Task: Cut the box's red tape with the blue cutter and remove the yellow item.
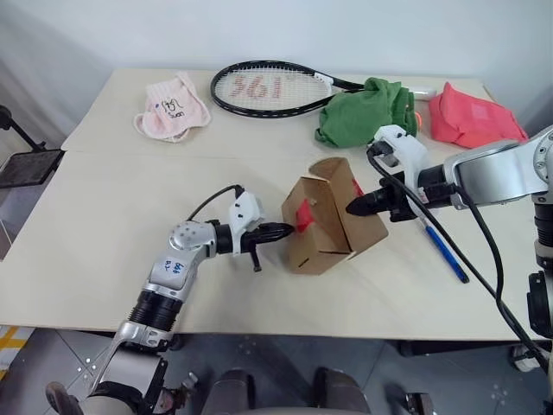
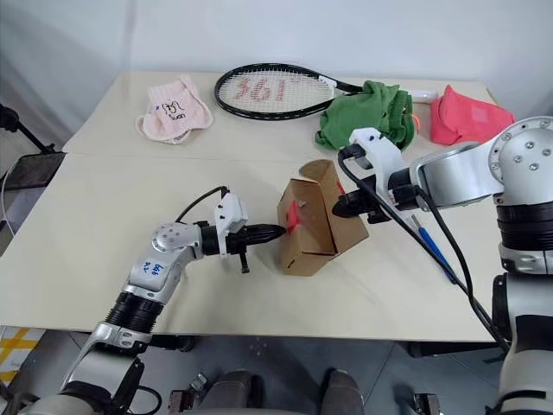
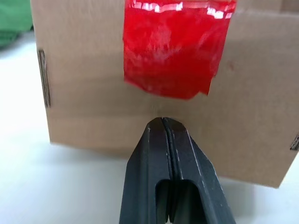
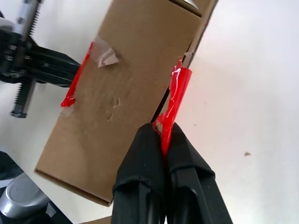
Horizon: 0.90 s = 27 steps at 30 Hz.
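Right wrist view: right gripper (image 4: 164,135) pinched shut on red tape (image 4: 176,93) | left gripper (image 1: 281,231) closed, empty, braces box (image 1: 333,220) at table centre | blue cutter (image 1: 447,254) at 3 o'clock in the eye views | advice: peel slowly, keep brace firm.

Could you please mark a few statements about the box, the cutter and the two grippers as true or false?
1. The blue cutter lies on the table, held by neither gripper. True.
2. The right gripper is pinching a strip of red tape at the box's edge. True.
3. The left gripper is wide open. False: it is shut, its tip against the box's side below another red tape patch.
4. The box lies flat with flaps closed. False: it is tilted, with a flap open.
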{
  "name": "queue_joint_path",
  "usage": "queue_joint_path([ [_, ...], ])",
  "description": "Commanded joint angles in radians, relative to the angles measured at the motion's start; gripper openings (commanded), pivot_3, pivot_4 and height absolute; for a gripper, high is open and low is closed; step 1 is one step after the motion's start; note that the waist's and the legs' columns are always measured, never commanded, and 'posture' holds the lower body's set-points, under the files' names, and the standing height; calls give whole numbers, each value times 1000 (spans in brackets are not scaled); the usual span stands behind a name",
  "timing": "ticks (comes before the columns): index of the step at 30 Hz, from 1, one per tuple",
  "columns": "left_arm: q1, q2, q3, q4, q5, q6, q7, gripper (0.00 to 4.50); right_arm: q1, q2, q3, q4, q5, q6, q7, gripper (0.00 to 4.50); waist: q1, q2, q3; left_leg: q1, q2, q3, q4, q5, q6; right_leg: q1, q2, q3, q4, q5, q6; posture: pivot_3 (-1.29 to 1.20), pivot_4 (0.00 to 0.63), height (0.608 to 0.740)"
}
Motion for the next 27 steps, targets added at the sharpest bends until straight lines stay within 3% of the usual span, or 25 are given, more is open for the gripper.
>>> queue_joint_path([
  [1, -3, -27, -23, 0, 12, -4, 2, 0, 4, -13, 29, -42, 78, -39, -54, 11, 0, 0, 0, 0, 0, 0, 0, 0, 0, 0, 0, 0, 0, 0, 0, 0, 150, 740],
  [16, 18, -16, -3, -41, 15, 19, 4, 0, 95, -109, 112, -97, 243, -203, -205, 11, -1, 0, 0, -1, 0, 0, 0, 0, 0, 0, 0, -1, -1, 0, 0, 0, 150, 740],
  [27, 41, -11, -3, -84, 14, 46, 3, 0, 80, -117, 146, -151, 221, -209, -201, 11, -1, 0, 0, -1, 1, 0, 0, 0, 1, 0, 0, -1, -2, 0, 0, 0, 150, 740],
])
